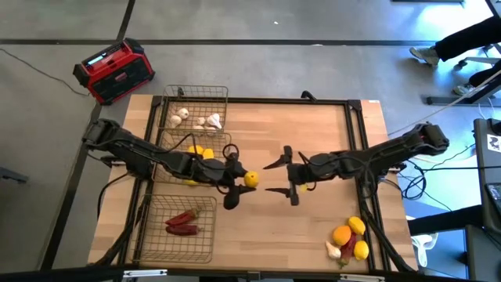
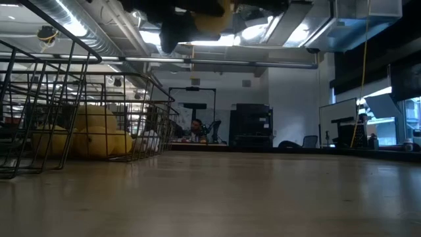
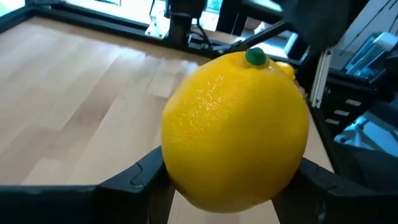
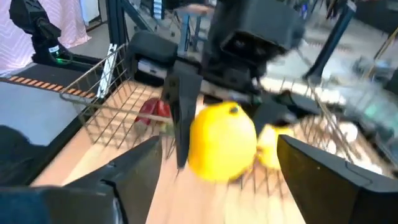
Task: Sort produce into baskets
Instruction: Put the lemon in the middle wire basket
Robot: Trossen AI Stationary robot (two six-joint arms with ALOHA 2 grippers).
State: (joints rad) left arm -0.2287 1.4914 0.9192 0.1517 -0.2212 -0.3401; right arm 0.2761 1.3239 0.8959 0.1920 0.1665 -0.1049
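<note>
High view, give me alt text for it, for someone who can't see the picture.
Seen from above, the left gripper holds a yellow lemon over the middle of the wooden table, facing the open right gripper. Three wire baskets along the left edge hold garlic, lemons and red chilies; a small pile of unsorted produce sits at the near right corner.

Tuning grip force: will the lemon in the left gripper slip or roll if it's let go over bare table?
Likely firm: the lemon keeps its shape between the left gripper fingers. Its glossy, pebbled rind looks only mildly slippery. Rounded all over, it would probably roll on the flat table; the wire basket holding other lemons should contain it.
</note>
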